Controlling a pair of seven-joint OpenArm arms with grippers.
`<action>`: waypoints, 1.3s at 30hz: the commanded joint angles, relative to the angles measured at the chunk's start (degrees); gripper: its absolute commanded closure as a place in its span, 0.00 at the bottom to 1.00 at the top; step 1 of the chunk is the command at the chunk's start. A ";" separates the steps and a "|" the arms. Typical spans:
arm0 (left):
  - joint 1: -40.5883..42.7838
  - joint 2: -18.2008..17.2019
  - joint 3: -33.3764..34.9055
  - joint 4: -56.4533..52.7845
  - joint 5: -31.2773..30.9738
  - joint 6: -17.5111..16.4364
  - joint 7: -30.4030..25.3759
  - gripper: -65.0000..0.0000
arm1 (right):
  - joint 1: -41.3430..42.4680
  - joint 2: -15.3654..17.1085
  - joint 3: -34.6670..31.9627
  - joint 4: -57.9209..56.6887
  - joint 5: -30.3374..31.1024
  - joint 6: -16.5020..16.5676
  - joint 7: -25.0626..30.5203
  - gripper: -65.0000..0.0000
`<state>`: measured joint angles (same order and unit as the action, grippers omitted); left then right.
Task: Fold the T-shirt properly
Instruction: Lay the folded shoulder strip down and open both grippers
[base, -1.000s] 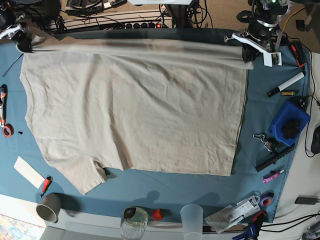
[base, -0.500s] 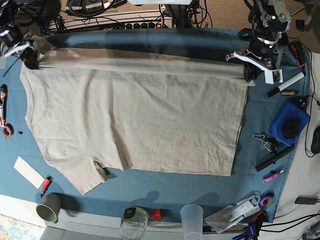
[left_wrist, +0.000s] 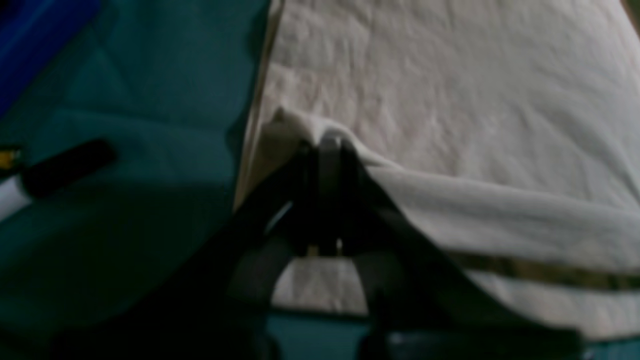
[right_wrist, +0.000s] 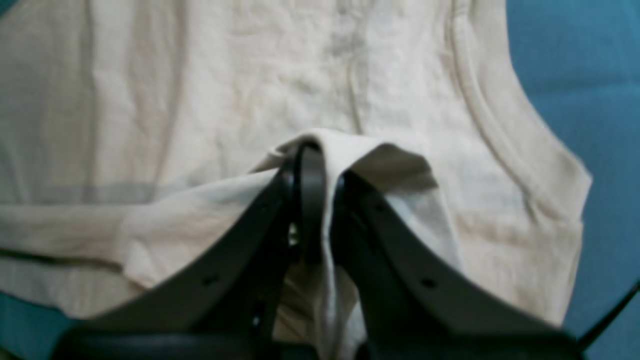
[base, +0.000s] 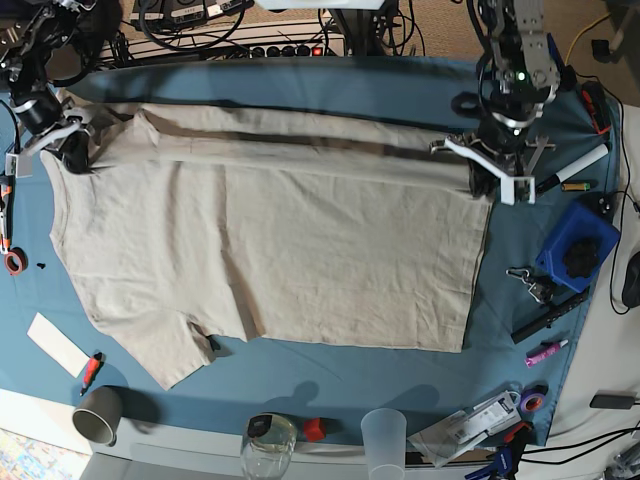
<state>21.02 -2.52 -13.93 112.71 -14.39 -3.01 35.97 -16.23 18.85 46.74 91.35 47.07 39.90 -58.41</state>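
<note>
The beige T-shirt lies spread on the blue tablecloth, its far edge lifted and stretched between both grippers. My left gripper, on the right of the base view, is shut on the shirt's hem corner. My right gripper, on the left of the base view, is shut on the shoulder fabric beside the collar. The lifted edge forms a long fold band over the shirt's body. One sleeve lies flat at the near left.
A blue box, markers and tools lie at the right edge. Cups, a glass jar and a white card stand along the near edge. Red-handled tools lie far left.
Both grippers have moved toward the near side with the shirt's far edge, carrying it over the body. More bare tablecloth shows at the far side.
</note>
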 joint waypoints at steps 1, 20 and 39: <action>-1.36 -0.20 -0.07 -0.13 -0.11 0.13 -1.38 1.00 | 1.14 1.29 0.07 0.81 0.59 0.10 2.19 1.00; -14.08 -0.70 -0.07 -13.33 0.94 -0.04 -1.27 1.00 | 6.91 1.31 -6.88 0.76 -15.87 -3.91 11.89 1.00; -14.51 -1.31 -0.07 -13.81 0.92 -0.07 -0.90 1.00 | 17.62 1.03 -9.40 -11.58 -19.47 -5.88 13.86 1.00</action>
<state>7.29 -3.51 -13.93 97.84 -13.52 -3.09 36.34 0.40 18.44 37.01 78.81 26.70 34.06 -46.39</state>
